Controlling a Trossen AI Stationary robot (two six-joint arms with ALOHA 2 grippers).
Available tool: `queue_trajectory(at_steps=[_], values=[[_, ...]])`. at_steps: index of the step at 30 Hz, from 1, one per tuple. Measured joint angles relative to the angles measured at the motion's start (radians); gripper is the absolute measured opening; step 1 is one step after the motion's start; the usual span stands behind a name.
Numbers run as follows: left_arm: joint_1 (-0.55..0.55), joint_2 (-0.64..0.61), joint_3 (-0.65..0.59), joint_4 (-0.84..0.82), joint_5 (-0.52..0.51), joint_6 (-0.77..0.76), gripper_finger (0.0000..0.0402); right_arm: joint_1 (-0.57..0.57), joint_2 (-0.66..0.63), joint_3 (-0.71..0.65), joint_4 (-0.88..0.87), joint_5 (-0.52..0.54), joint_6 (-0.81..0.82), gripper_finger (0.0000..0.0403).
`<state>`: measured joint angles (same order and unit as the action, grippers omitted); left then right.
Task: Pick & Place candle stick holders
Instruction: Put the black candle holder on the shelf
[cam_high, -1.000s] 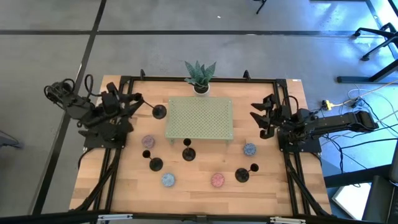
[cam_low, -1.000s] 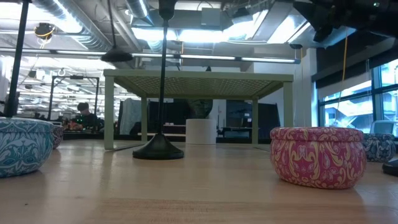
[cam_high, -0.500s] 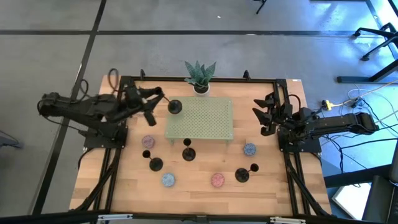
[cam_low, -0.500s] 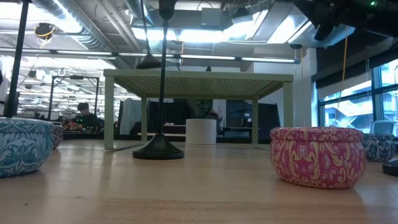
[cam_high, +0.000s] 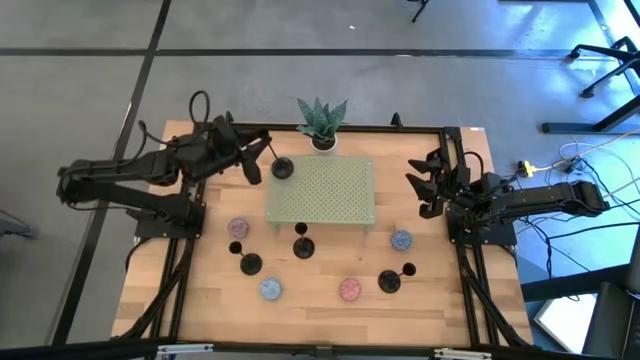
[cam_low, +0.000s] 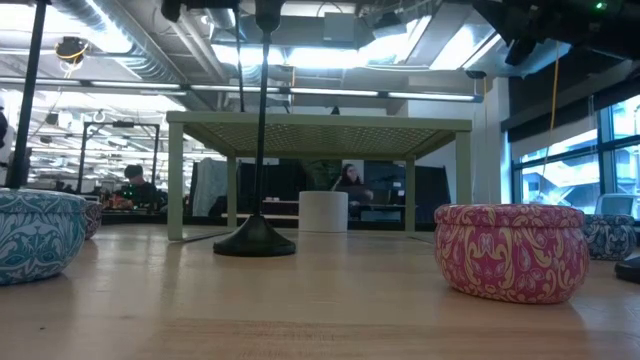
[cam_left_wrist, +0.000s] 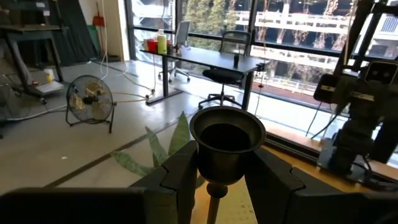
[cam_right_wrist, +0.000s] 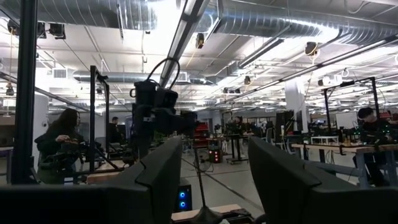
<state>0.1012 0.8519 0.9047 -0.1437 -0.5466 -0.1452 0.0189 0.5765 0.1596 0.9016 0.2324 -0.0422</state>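
Holders, total: 4 black candle stick holders, all alike.
Held holder (cam_high: 282, 168): in left gripper (cam_high: 262, 158), above rear-left corner of green rack (cam_high: 322, 190); base is at the rack top. Left wrist view: fingers (cam_left_wrist: 183, 171) close either side of stem, just under the cup (cam_left_wrist: 227, 138).
Holders on table: 3 — one near front-left (cam_high: 250, 263), one centre just in front of rack (cam_high: 302, 246), one front-right (cam_high: 390, 281).
Tins: 4 small round patterned tins — pink (cam_high: 238, 228), blue (cam_high: 270, 289), red-pink (cam_high: 349, 290), blue (cam_high: 401, 240).
Plant: 1 potted plant (cam_high: 322, 122) at rear edge, behind rack.
Right gripper (cam_high: 424, 190): idle at right side of table, fingers apart, holding nothing.
In the way: nothing else lies on the rack top.
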Motion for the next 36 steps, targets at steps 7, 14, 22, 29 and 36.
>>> queue_trajectory(at_steps=[7, 14, 22, 29, 36], values=[[0.066, 0.035, 0.0, -0.023, 0.07, -0.001, 0.0118, 0.0, 0.0, 0.0, -0.004, 0.0, 0.04, 0.019], [0.096, 0.044, 0.001, -0.018, 0.095, -0.001, 0.0118, 0.0, 0.0, 0.0, -0.008, -0.011, 0.079, 0.019], [0.129, 0.057, 0.002, -0.012, 0.153, 0.043, 0.0126, 0.0, 0.0, 0.0, -0.008, -0.011, 0.079, 0.019], [0.133, 0.079, 0.0, -0.015, 0.151, 0.064, 0.0157, 0.0, 0.0, 0.0, -0.008, -0.011, 0.079, 0.019], [0.13, 0.066, 0.0, -0.006, 0.149, 0.107, 0.0188, 0.0, 0.0, 0.0, -0.011, -0.011, 0.079, 0.019]])
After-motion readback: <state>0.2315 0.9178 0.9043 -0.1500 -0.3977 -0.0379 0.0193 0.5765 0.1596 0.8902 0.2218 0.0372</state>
